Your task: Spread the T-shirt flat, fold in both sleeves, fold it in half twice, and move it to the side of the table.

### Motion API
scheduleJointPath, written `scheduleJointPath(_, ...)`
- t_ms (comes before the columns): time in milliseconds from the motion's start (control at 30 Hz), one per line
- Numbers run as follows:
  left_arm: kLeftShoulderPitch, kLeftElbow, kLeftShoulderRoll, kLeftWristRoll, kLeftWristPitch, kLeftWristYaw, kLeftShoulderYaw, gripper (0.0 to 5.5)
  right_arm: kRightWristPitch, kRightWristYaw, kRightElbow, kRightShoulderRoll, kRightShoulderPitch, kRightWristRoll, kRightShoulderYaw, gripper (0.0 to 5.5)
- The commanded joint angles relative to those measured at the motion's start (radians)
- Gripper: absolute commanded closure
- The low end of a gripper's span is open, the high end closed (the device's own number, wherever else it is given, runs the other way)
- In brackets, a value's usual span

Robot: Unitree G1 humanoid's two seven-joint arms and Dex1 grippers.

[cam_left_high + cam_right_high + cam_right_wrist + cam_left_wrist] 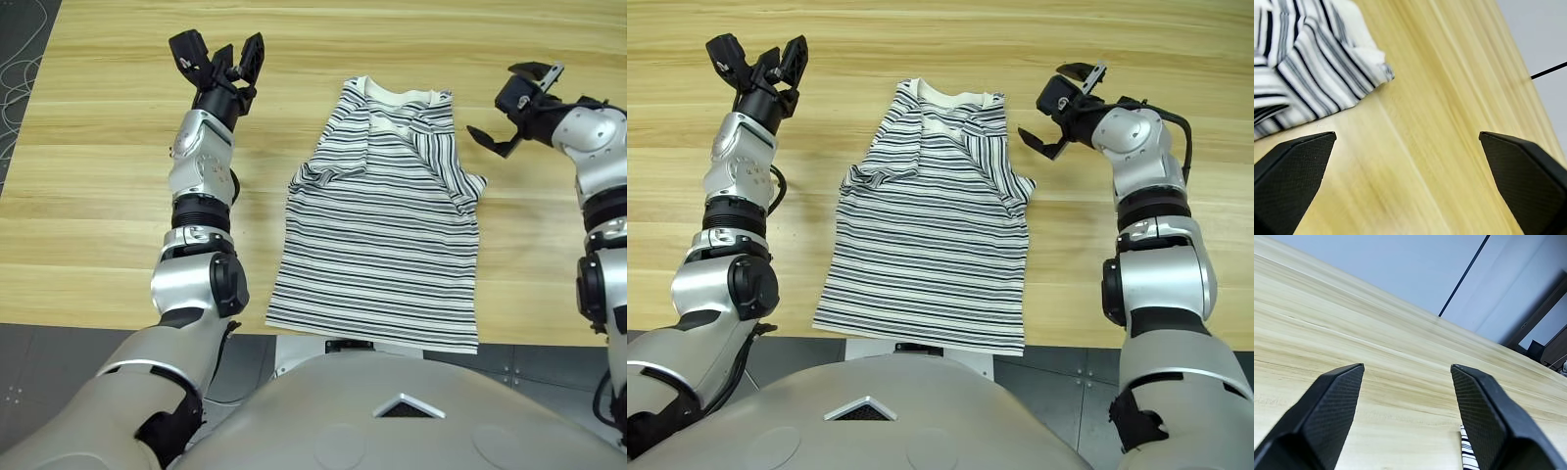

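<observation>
Light wood makes up the counter (118, 245). On it the striped T-shirt (382, 235) lies flat, both sleeves folded in, between the two pincers. The left pincer (220, 47) is spread wide and empty, well to the left of the collar. The right pincer (1056, 106) is spread wide too, just beside the other shoulder.

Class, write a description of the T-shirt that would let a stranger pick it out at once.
Find the wooden table; between the left gripper and the right gripper, both open, a garment lies flat reaching the near edge. That is the T-shirt: white with dark horizontal stripes, a cream collar, sleeves folded inward, the only cloth there.
</observation>
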Motion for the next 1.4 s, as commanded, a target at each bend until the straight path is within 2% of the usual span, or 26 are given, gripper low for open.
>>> scheduleJointPath(33, 0.016, -0.035, 0.016, 0.009, 0.022, 0.009, 0.003, 2.18, 0.039, 0.033, -0.127, -0.043, 0.083, -0.018, 0.018, 0.03)
scheduleJointPath(233, 0.014, -0.06, 0.023, 0.009, 0.038, 0.014, 0.003, 2.18, 0.135, 0.101, -0.396, -0.065, 0.249, -0.028, 0.054, 0.03)
scheduleJointPath(600, -0.004, -0.046, 0.015, 0.01, 0.035, 0.016, 0.0, 2.18, 0.333, 0.155, -0.794, -0.092, 0.361, -0.016, 0.022, 0.03)
scheduleJointPath(867, -0.006, -0.041, 0.007, 0.009, 0.033, 0.015, -0.001, 2.18, 0.343, 0.124, -0.849, -0.112, 0.326, -0.069, 0.016, 0.03)
scheduleJointPath(1400, 0.004, -0.027, 0.008, 0.022, 0.032, 0.006, -0.01, 2.18, 0.371, 0.133, -0.851, -0.013, 0.273, -0.023, 0.059, 0.03)
